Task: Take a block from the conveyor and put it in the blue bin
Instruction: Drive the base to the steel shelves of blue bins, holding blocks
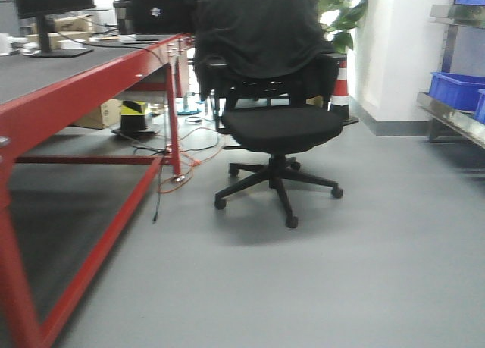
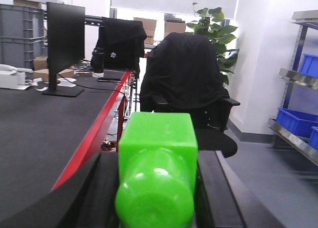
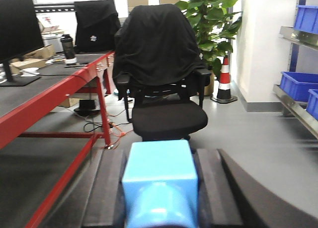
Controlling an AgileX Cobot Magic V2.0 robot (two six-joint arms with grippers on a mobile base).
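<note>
Partly cropped, L tool [image 2: 158, 161] grips green block [image 2: 159, 136]; R [image 3: 160, 156], blue block [image 3: 160, 176].

Light: bright, even.
Glare: rear window [image 2: 174, 0].
Shadow: soft, under chair [image 1: 280, 128].
Blur: green block [image 2: 156, 163], blue block [image 3: 159, 176], near lens.

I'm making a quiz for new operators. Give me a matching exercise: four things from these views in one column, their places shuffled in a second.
1. green block
2. light blue block
3. monitor
4. traffic cone

A. on the floor beside the plant
B. held in the left gripper
C. standing on the workbench
D. held in the right gripper

Pairs: 1-B, 2-D, 3-C, 4-A.
</note>
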